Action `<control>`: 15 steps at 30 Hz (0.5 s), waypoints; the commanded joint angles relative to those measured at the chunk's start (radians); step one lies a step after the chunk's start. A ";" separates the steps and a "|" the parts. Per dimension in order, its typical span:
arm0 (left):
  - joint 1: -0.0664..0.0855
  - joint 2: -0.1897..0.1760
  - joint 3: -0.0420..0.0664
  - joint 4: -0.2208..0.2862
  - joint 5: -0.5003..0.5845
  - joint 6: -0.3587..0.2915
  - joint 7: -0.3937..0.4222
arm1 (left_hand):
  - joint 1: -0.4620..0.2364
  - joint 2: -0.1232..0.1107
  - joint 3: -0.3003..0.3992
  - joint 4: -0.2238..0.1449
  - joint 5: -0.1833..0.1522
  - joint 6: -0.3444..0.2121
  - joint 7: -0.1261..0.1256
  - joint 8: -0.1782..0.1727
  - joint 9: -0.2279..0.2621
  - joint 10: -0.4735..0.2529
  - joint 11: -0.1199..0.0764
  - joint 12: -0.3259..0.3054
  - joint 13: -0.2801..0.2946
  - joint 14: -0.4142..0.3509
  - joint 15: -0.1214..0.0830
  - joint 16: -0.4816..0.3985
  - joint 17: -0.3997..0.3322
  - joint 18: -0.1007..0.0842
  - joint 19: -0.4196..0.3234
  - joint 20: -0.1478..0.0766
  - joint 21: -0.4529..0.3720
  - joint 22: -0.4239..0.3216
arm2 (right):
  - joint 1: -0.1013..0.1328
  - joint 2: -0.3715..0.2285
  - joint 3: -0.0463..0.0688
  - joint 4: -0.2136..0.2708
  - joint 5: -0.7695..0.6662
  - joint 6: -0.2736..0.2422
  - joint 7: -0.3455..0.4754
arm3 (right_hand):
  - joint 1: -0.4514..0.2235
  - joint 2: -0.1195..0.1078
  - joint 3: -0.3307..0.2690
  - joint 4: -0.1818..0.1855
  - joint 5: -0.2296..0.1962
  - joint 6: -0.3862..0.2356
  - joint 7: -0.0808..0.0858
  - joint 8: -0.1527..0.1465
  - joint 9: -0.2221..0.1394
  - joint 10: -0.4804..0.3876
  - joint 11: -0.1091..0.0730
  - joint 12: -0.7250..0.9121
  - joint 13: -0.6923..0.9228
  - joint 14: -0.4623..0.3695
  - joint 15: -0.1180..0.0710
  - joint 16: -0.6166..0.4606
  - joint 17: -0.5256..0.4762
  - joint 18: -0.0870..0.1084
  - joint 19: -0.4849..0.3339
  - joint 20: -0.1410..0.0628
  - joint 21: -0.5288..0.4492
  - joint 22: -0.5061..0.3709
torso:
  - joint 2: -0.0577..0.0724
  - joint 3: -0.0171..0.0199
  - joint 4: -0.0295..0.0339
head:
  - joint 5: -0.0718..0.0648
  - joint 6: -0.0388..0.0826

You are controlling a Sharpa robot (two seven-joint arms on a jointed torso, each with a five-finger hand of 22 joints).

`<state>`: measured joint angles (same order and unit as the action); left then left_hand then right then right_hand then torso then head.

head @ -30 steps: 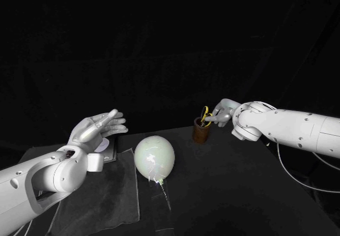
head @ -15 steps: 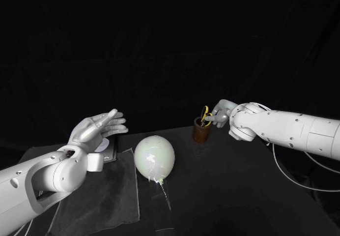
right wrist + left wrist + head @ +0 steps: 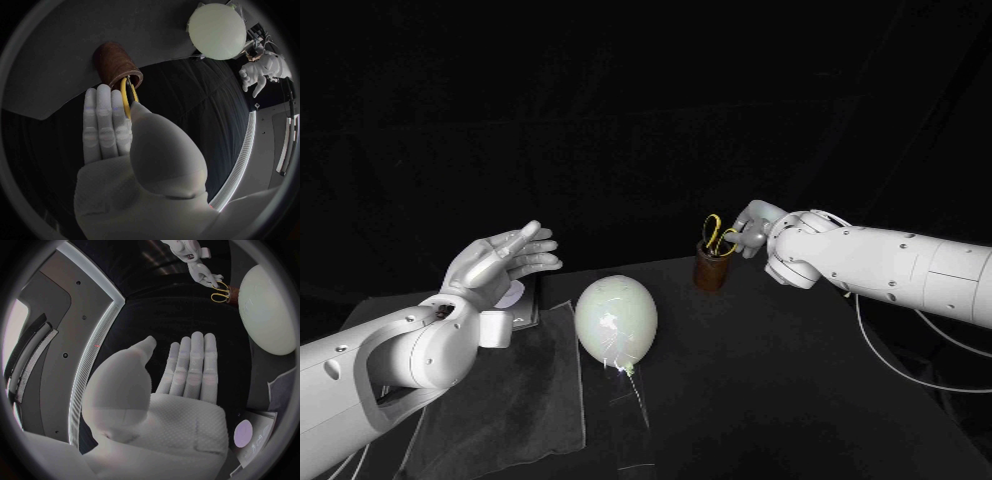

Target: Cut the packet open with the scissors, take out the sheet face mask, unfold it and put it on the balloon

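One scissors (image 3: pixel 127 93) loop sits in the closing right hand (image 3: pixel 134 150).

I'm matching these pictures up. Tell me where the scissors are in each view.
Head view: scissors standing in the brown cup, right of the balloon.
Left wrist view: scissors between the balloon and the right robot hand.
Right wrist view: scissors between the right robot hand's thumb and fingers.
Shared landmark: the balloon.
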<state>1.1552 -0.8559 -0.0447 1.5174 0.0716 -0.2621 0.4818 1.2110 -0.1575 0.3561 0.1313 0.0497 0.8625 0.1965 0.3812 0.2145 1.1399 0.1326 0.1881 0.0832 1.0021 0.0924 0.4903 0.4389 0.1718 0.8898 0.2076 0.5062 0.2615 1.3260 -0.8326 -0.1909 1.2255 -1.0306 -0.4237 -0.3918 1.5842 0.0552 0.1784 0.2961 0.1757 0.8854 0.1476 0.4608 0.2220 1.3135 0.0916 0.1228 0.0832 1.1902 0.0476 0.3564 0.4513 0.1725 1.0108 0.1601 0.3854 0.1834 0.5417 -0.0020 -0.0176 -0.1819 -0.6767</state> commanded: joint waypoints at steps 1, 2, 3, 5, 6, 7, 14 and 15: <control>0.001 0.001 0.001 0.000 0.009 0.018 0.000 | 0.004 0.014 -0.001 0.008 -0.001 -0.004 0.004 -0.007 0.000 -0.003 0.006 -0.006 0.001 -0.009 0.001 -0.003 0.002 0.011 0.003 0.007 -0.004 -0.002 | 0.001 -0.005 0.001 0.004 0.005 -0.065 0.026 | 0.023 -0.056 0.102 -0.028 0.068 0.026 0.000 0.012 0.002 0.035 -0.016 -0.001 0.003 0.020 -0.014 0.005 0.014 0.006 0.006 -0.012 0.029 0.023 | -0.001 -0.0001 -0.0008 | 0.002 0.000; 0.001 0.001 0.001 0.000 0.009 0.018 0.000 | 0.004 0.014 -0.001 0.008 -0.001 -0.004 0.004 -0.007 0.000 -0.003 0.006 -0.006 0.001 -0.009 0.001 -0.003 0.002 0.011 0.003 0.007 -0.004 -0.002 | 0.001 -0.007 0.001 0.004 0.007 -0.070 0.028 | 0.000 -0.094 0.177 -0.029 0.070 0.030 -0.001 0.012 0.002 0.044 -0.026 -0.010 0.002 0.027 -0.007 0.001 0.024 0.005 -0.004 -0.022 0.058 0.047 | -0.001 -0.0001 -0.0008 | 0.002 0.000; 0.001 0.001 0.001 -0.001 0.009 0.018 -0.001 | 0.005 0.016 -0.002 0.010 -0.001 -0.006 0.005 -0.007 -0.001 -0.004 0.007 -0.006 0.001 -0.010 0.001 -0.004 0.003 0.011 0.003 0.007 -0.005 -0.003 | 0.001 -0.009 0.001 0.005 0.011 -0.080 0.031 | 0.000 -0.097 0.195 -0.036 0.071 0.037 -0.004 0.016 0.004 0.055 -0.022 -0.007 0.004 0.031 -0.019 0.002 0.026 0.002 -0.006 -0.021 0.065 0.053 | -0.001 0.0001 -0.0008 | 0.002 0.000; 0.001 0.001 0.001 -0.002 0.009 0.018 -0.002 | 0.005 0.016 -0.002 0.010 -0.001 -0.006 0.005 -0.007 -0.001 -0.004 0.007 -0.006 0.001 -0.010 0.001 -0.004 0.003 0.011 0.003 0.007 -0.005 -0.003 | 0.001 -0.012 0.001 0.008 0.017 -0.095 0.035 | -0.028 -0.118 0.263 -0.054 0.070 0.047 -0.006 0.023 0.007 0.071 -0.026 -0.009 0.006 0.044 -0.022 0.002 0.037 -0.001 -0.018 -0.027 0.102 0.084 | -0.001 0.0002 -0.0009 | 0.002 0.000; 0.001 0.001 0.001 -0.002 0.009 0.018 -0.003 | 0.007 0.017 -0.002 0.012 -0.001 -0.006 0.006 -0.008 -0.001 -0.004 0.007 -0.007 0.001 -0.010 0.002 -0.004 0.003 0.011 0.003 0.007 -0.005 -0.003 | 0.001 -0.013 0.001 0.009 0.019 -0.101 0.037 | -0.028 -0.118 0.263 -0.054 0.070 0.047 -0.006 0.023 0.007 0.071 -0.026 -0.009 0.006 0.044 -0.022 0.002 0.037 -0.001 -0.018 -0.027 0.102 0.084 | -0.001 0.0002 -0.0009 | 0.002 0.000; 0.001 0.001 0.001 -0.002 0.010 0.019 -0.004 | 0.007 0.017 -0.002 0.012 -0.001 -0.006 0.006 -0.008 -0.001 -0.004 0.007 -0.007 0.001 -0.010 0.002 -0.004 0.003 0.011 0.003 0.007 -0.005 -0.003 | 0.001 -0.016 0.001 0.011 0.025 -0.113 0.043 | -0.054 -0.133 0.296 -0.065 0.065 0.051 -0.009 0.027 0.010 0.080 -0.027 -0.011 0.008 0.051 -0.025 0.001 0.045 -0.003 -0.029 -0.030 0.125 0.104 | -0.001 0.0005 -0.0016 | 0.003 0.000; 0.001 0.003 0.001 -0.006 0.013 0.019 -0.006 | 0.008 0.019 -0.003 0.013 -0.001 -0.007 0.006 -0.009 -0.001 -0.005 0.008 -0.007 0.001 -0.010 0.002 -0.004 0.004 0.011 0.004 0.008 -0.005 -0.003 | 0.004 -0.044 0.002 0.038 0.067 -0.185 0.081 | -0.172 -0.168 0.393 -0.109 0.077 0.057 -0.019 0.052 0.027 0.109 -0.034 -0.020 0.018 0.073 -0.030 -0.004 0.082 0.001 -0.065 -0.031 0.196 0.171 | -0.001 0.0010 0.0010 | 0.002 0.005; 0.001 0.003 0.001 -0.007 0.014 0.019 -0.007 | 0.008 0.019 -0.003 0.013 -0.001 -0.007 0.006 -0.009 -0.001 -0.005 0.008 -0.007 0.001 -0.010 0.002 -0.004 0.004 0.011 0.004 0.008 -0.005 -0.003 | 0.006 -0.051 0.002 0.046 0.074 -0.190 0.085 | -0.176 -0.169 0.399 -0.116 0.078 0.058 -0.021 0.055 0.029 0.112 -0.035 -0.020 0.019 0.076 -0.032 -0.004 0.085 0.002 -0.065 -0.032 0.202 0.177 | -0.001 0.0009 0.0013 | 0.003 0.006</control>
<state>1.1552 -0.8546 -0.0448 1.5101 0.0767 -0.2617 0.4724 1.2211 -0.1474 0.3519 0.1410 0.0497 0.8587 0.1999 0.3768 0.2145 1.1363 0.1361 0.1828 0.0830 0.9991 0.0955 0.4903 0.4412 0.1710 0.8934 0.2112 0.5062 0.2588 1.3284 -0.8779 -0.1905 1.2626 -0.9887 -0.5441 -0.3541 1.4165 -0.1145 0.5422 0.2155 0.2501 0.9401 0.1286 0.5132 0.2481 1.4139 0.0641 0.1033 0.1018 1.2616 0.0158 0.3564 0.5354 0.1685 0.9494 0.1308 0.5863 0.3588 0.5407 -0.0014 -0.0182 -0.1791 -0.6740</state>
